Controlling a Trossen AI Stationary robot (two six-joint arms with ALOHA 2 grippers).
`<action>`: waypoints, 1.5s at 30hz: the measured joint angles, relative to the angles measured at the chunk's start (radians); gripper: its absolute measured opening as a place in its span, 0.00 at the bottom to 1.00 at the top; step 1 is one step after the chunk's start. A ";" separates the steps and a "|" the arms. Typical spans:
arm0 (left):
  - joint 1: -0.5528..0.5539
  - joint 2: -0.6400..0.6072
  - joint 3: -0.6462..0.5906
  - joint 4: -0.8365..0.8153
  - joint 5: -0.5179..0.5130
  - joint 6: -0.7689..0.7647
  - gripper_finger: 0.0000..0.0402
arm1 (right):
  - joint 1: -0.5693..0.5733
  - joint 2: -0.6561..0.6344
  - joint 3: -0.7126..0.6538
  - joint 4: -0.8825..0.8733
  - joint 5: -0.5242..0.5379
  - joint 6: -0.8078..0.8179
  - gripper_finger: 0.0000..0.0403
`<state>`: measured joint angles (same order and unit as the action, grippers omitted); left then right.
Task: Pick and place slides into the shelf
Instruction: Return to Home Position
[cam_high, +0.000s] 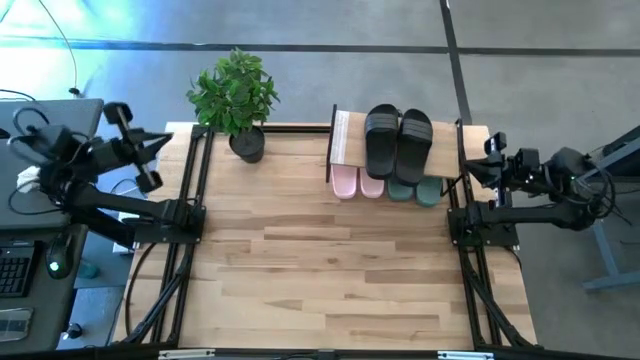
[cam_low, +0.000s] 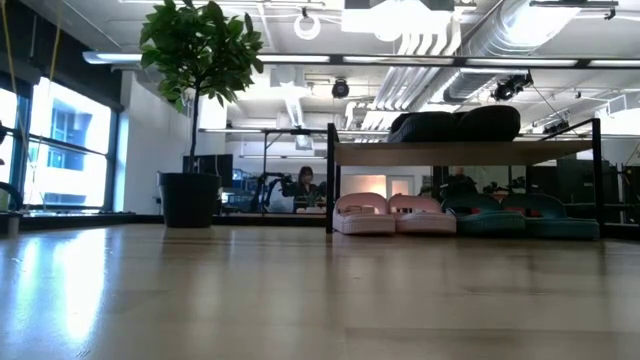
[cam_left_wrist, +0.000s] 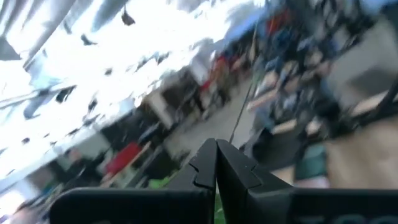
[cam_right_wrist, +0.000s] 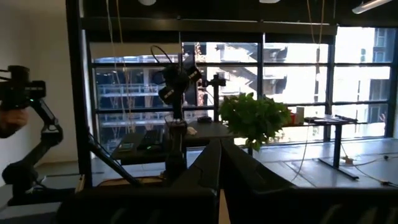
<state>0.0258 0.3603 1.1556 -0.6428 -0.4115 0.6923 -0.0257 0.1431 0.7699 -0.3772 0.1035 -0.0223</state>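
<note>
While slides (cam_high: 382, 140) fill shelf (cam_high: 345, 138), left fingers (cam_left_wrist: 202, 171), right fingers (cam_right_wrist: 208, 165) pressed together at table (cam_high: 330, 270) sides.

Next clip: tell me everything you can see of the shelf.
The shelf is a low rack: one light wooden rectangular board on thin black metal legs, standing at the far edge of the table, right of the potted plant. Two black slides lie side by side on the board, its left end bare. Under it, on the tabletop, sit two pink slides and two teal slides, ends showing past its near edge.
</note>
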 joint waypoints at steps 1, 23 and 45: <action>0.000 -0.043 -0.044 0.029 0.026 -0.006 0.00 | 0.000 -0.007 -0.011 0.005 -0.014 0.000 0.00; 0.000 -0.349 -0.679 0.510 0.312 -0.105 0.00 | 0.000 -0.024 -0.336 0.454 -0.148 0.041 0.00; 0.000 -0.351 -1.100 0.754 0.195 -0.363 0.00 | 0.000 -0.028 -0.575 0.521 -0.086 0.180 0.00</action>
<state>0.0261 0.0097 0.0556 0.1113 -0.2161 0.3290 -0.0254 0.1154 0.1954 0.1433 0.0175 0.1581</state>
